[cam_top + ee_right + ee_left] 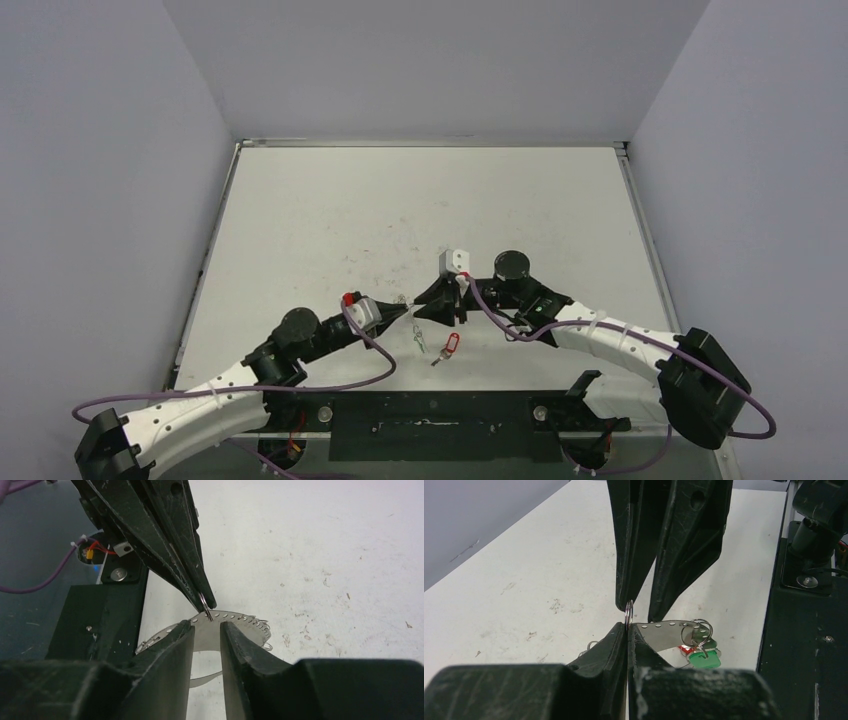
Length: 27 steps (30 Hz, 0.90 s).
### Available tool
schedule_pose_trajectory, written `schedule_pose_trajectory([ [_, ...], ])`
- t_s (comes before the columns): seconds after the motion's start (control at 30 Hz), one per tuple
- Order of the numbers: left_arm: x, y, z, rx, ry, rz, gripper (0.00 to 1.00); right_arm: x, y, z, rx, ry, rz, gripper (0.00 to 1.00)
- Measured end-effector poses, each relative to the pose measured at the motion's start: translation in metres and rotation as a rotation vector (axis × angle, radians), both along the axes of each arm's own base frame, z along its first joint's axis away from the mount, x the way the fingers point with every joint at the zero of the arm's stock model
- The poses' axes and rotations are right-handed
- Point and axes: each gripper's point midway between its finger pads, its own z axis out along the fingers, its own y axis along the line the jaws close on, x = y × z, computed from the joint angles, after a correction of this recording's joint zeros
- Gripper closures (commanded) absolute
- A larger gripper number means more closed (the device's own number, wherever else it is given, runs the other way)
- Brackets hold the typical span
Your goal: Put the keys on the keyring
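Tabletop: white and scuffed [420,200], boxed in by pale grey walls; all the work sits toward my own edge.
Keys: the keys [445,350] lie on the table just beyond my bases, nearer to me than either set of fingertips. The red tag [452,345] and the green tag [704,658] lie against each other.
Why there: I judge they are parked close under the work spot, within short reach once a ring is ready.
Left gripper: my left gripper [628,626] is pressed together, its tips pinching a small wire ring [629,612] that stands upright and edge-on.
Why so: gripped at its lower edge, the ring shows its free upper arc to my other arm, probably as a steady anchor.
Keyring: the keyring [235,619] shows as a pale curved band dotted with holes, arching just behind the pinched ring. I cannot tell whether that ring is fixed to it, nor whether the keys' own little rings already hang from its end.
Right gripper: my right gripper [207,630] faces the left tip to tip with its fingers spread. One tip is at the small ring and the other is by the band's edge. It clamps nothing that I can see.
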Motion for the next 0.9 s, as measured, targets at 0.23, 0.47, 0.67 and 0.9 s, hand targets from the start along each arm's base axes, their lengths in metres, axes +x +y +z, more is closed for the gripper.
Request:
schedule_pose_trajectory([
  [0.23, 0.002, 0.005, 0.003, 0.080, 0.056, 0.022, 1.00, 0.000, -0.007, 0.004, -0.068, -0.062, 0.010, 0.59],
  [0.47, 0.003, 0.005, -0.003, 0.235, 0.122, 0.016, 1.00, 0.003, -0.008, 0.015, -0.100, -0.138, 0.028, 0.68],
  [0.67, 0.002, 0.004, -0.014, 0.365, 0.168, -0.013, 1.00, -0.001, 0.000, 0.008, -0.135, -0.144, 0.075, 0.69],
  [0.9, -0.003, 0.002, -0.026, 0.417, 0.189, -0.051, 1.00, -0.004, 0.006, -0.011, -0.193, -0.125, 0.118, 0.76],
])
